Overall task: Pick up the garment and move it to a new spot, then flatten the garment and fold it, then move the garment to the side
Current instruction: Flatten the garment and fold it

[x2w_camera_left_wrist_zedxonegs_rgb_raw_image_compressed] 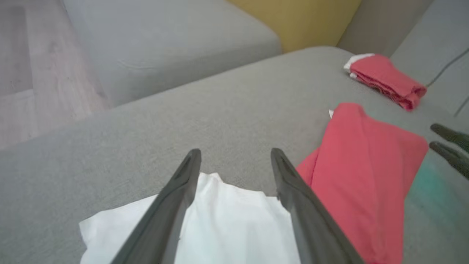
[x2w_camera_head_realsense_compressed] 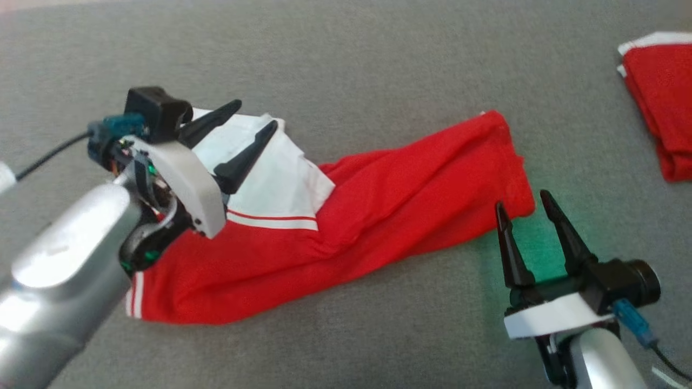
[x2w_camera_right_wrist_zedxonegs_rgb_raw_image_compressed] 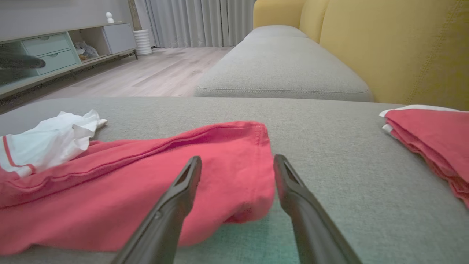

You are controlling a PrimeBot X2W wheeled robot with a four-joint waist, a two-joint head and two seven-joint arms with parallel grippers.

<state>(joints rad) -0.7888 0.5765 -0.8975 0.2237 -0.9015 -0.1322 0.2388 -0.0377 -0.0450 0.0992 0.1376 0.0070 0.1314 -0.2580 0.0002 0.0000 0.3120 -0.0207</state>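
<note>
- Garment (x2w_camera_head_realsense_compressed: 378, 216), red and white: its white end lies under the left gripper (x2w_camera_head_realsense_compressed: 255, 113), whose fingers are spread and hold nothing.
- Right gripper (x2w_camera_head_realsense_compressed: 521, 199), fingers parted and empty, sits just beside the red end.
- The garment lies stretched across the grey sofa seat (x2w_camera_head_realsense_compressed: 346, 59).
- Folded red cloth (x2w_camera_head_realsense_compressed: 662, 102) lies well apart, far right.

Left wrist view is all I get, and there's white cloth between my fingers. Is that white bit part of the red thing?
Observer: Yes. The head view shows the white panel joined to the red garment along a red-and-white stripe.
Operator: Does the red go behind my hand too?
Observer: It does. It runs back beneath the left hand to a hem with two white stripes.
Operator: What's across the room?
Observer: The right wrist view shows a cabinet with pale green drawers, and grey curtains.
</note>
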